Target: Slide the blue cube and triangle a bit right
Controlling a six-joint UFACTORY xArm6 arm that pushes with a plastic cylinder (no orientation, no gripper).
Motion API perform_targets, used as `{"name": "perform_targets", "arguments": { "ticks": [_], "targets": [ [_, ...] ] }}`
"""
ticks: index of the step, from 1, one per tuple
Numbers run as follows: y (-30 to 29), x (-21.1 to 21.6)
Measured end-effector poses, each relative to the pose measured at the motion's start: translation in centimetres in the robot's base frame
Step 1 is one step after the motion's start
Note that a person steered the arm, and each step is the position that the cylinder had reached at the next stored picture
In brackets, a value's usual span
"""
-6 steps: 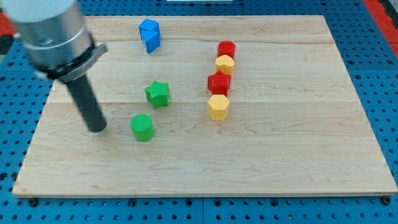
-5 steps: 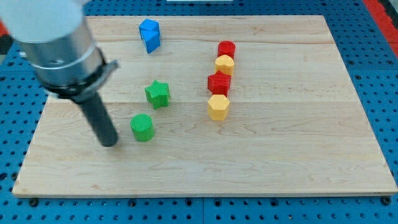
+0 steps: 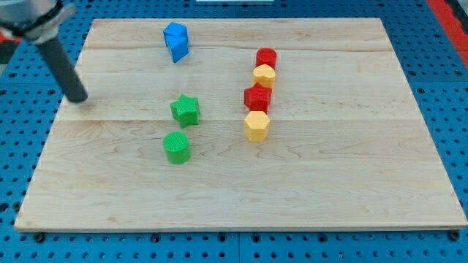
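No pincer fitted; bare tip (image 3: pixel 77 98) held nothing, well left of the touching blue cube (image 3: pixel 173 33) and blue triangle (image 3: pixel 179 50). Likely light, rigid, slide-prone; push their left faces.

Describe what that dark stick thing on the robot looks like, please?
It is a plain, straight, dark grey-black rod, round like a thick peg, with no claw. My tip is blunt. Up at the view's top left corner it joins a wider part, blurred. No cables or markings show.
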State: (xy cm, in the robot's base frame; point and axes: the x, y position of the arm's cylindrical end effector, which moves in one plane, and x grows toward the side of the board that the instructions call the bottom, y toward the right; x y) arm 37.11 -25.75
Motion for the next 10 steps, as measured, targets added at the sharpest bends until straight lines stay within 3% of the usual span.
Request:
{"name": "perform_targets", "arguments": {
  "ticks": [2, 3, 6, 7, 9, 10],
  "targets": [
    [1.7, -11.9],
    [9.4, -13.6],
    [17.4, -10.1],
    [16.7, -7.6],
    [7.9, -8.2],
    [8.3, -5.3]
  ]
}}
